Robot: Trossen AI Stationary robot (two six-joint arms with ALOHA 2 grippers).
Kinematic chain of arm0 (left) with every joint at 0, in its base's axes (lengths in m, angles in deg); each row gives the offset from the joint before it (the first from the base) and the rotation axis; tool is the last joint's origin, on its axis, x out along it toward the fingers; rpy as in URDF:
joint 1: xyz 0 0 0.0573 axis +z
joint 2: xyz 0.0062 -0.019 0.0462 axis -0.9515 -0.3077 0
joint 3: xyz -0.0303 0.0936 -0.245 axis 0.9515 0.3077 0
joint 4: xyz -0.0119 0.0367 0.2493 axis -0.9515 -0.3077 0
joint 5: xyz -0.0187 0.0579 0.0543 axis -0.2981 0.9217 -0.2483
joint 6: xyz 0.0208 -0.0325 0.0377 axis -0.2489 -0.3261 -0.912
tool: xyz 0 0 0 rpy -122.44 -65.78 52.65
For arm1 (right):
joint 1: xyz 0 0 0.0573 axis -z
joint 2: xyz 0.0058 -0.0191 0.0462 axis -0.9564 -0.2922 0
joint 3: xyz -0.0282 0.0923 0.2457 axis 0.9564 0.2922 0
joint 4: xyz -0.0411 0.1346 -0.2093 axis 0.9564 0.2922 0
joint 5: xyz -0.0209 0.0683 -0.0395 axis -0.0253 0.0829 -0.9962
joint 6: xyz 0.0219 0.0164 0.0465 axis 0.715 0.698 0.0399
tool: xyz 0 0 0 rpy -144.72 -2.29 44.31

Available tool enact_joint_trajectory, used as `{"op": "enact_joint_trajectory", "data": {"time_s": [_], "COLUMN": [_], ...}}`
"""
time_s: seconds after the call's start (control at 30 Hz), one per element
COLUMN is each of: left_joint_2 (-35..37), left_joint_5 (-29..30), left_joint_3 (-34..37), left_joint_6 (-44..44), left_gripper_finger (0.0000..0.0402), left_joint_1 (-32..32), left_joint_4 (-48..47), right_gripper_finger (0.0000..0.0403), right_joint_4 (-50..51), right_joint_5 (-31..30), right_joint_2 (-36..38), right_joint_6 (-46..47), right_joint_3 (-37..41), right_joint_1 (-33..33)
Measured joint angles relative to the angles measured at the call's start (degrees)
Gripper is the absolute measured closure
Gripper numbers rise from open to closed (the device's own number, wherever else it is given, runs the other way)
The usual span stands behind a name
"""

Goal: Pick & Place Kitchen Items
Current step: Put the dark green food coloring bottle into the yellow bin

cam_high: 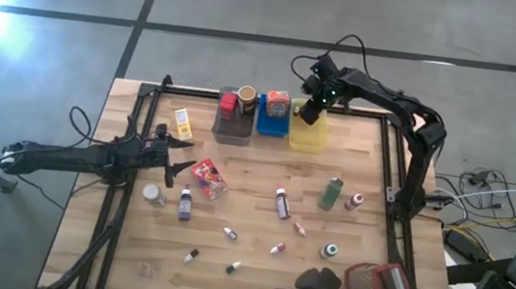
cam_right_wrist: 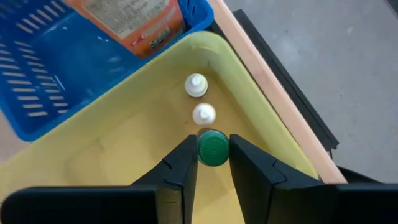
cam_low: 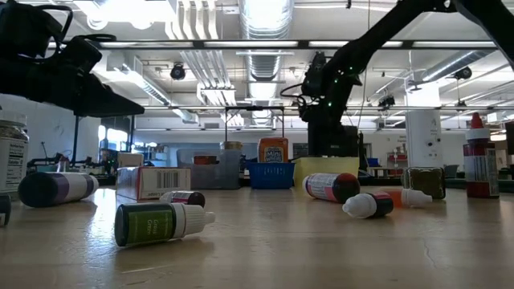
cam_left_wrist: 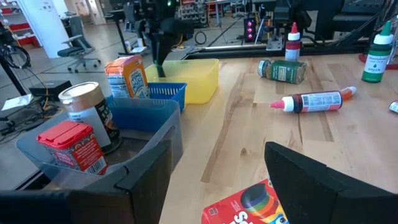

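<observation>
The right gripper (cam_right_wrist: 213, 152) pinches a green-cap bottle (cam_right_wrist: 213, 147) over the yellow bin (cam_right_wrist: 124, 149). Set it down gently beside the two white caps, then let go. The left gripper (cam_high: 181, 156) waits apart.

**Little print legible on the table's goods**

In the low view, a barcode shows on the side of a flat box (cam_low: 152, 182), but its digits cannot be read. The dark green dropper bottle (cam_low: 163, 223) lying in front carries a label whose word seems to read "Green". Labels on the red tin (cam_left_wrist: 74, 148) and the other bottles show print too small to read.
</observation>
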Motion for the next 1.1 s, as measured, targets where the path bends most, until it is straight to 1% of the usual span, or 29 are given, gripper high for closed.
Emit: {"op": "enact_joint_trajectory", "data": {"time_s": [0.13, 0.23, 0.43, 0.53, 0.73, 0.83, 0.9, 1.1], "left_joint_2": [0.0, 0.0, 0.0, 0.0, 0.0, 0.0, 0.0, 0.0], "left_joint_5": [0.0, 0.0, 0.0, 0.0, 0.0, 0.0, 0.0, 0.0], "left_joint_3": [0.0, 0.0, 0.0, 0.0, 0.0, 0.0, 0.0, 0.0], "left_joint_6": [0.0, 0.0, 0.0, 0.0, 0.0, 0.0, 0.0, 0.0], "left_gripper_finger": [0.0140, 0.0140, 0.0140, 0.0140, 0.0140, 0.0140, 0.0140, 0.0140], "left_joint_1": [0.0, 0.0, 0.0, 0.0, 0.0, 0.0, 0.0, 0.0], "left_joint_4": [0.0, 0.0, 0.0, 0.0, 0.0, 0.0, 0.0, 0.0], "right_gripper_finger": [0.0335, 0.0337, 0.0313, 0.0310, 0.0332, 0.0335, 0.0328, 0.0289], "right_joint_4": [-0.2, -0.3, -2.2, -2.9, -2.8, -2.8, -2.5, -0.8], "right_joint_5": [-0.2, -0.3, -0.3, -0.3, -0.3, -0.2, -0.1, 0.0], "right_joint_2": [-1.8, -2.5, -3.1, -3.1, -3.1, -3.0, -3.0, -3.0], "right_joint_6": [0.0, -0.1, -0.1, 0.0, 0.0, 0.0, 0.2, 0.0], "right_joint_3": [0.1, 0.1, 0.1, 0.1, 0.2, 0.2, 0.2, 0.2], "right_joint_1": [0.3, 0.7, 0.9, 0.9, 0.9, 0.9, 0.9, 0.9]}}
